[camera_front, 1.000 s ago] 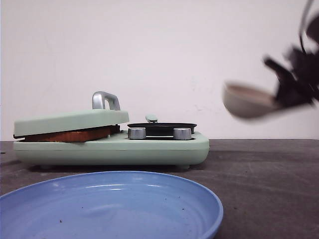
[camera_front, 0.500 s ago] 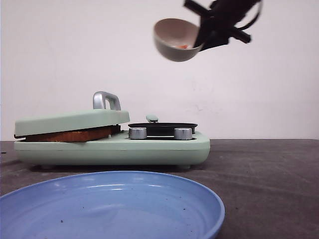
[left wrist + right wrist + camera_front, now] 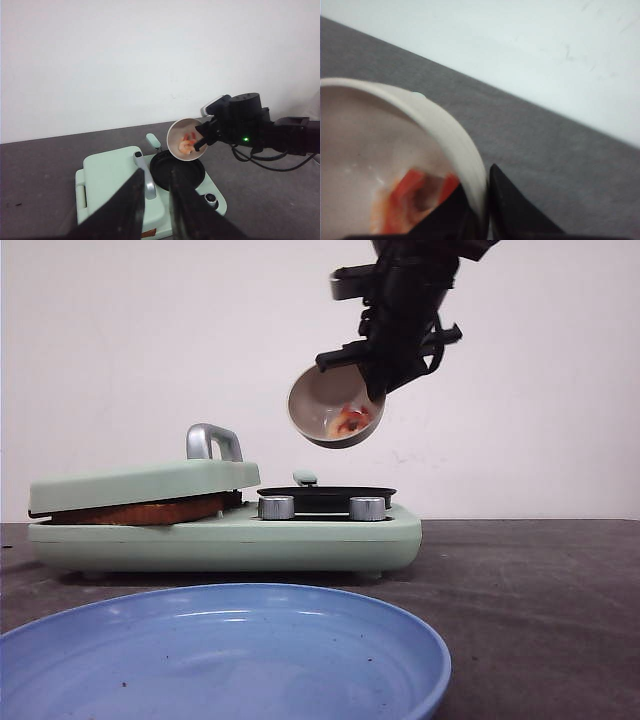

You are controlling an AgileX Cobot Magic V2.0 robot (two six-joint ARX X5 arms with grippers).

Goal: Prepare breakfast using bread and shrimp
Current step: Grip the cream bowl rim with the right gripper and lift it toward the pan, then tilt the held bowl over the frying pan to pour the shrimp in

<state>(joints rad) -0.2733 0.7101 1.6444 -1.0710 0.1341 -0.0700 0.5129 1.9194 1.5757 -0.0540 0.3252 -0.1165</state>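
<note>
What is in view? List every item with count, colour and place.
Cooker: one, pale green, on the table, far left.
Lid: one, pale green with a silver handle, resting on the bread.
Bread: brown crust edge showing under the lid; count hidden.
Pan: one, black, on the cooker's right half.
Knobs: two, silver, on the cooker's front.
Bowl: one, beige, tilted in the air above the pan.
Shrimp: a few, orange-pink, inside the bowl.
Plate: one, blue, nearest the camera.
Table: one, dark grey.
Right end effector: black, clamped on the bowl's rim.
Left end effector: black, raised facing the cooker, holding nothing.
</note>
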